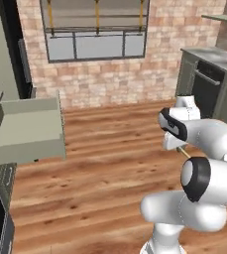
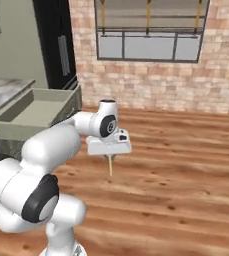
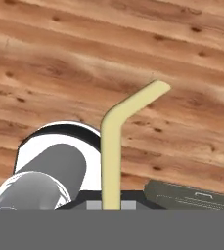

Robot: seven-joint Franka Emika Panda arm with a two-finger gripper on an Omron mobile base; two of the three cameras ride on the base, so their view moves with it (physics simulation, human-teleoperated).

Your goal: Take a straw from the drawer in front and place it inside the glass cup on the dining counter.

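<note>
The straw point(image 2: 110, 165) is being held in the closed gripper point(image 2: 109, 155), hanging toward six o'clock above the wooden floor point(image 2: 176, 165); no writing is readable. The drawer point(image 2: 33, 112) is standing pulled open at nine o'clock of the bent arm.

Both base cameras sit behind the white jointed arm point(image 1: 204, 183), facing twelve o'clock across the plank wood floor point(image 1: 110, 173) toward the brick wall with its barred window point(image 2: 148, 30); hand camera looks straight down, high above the floor
</note>
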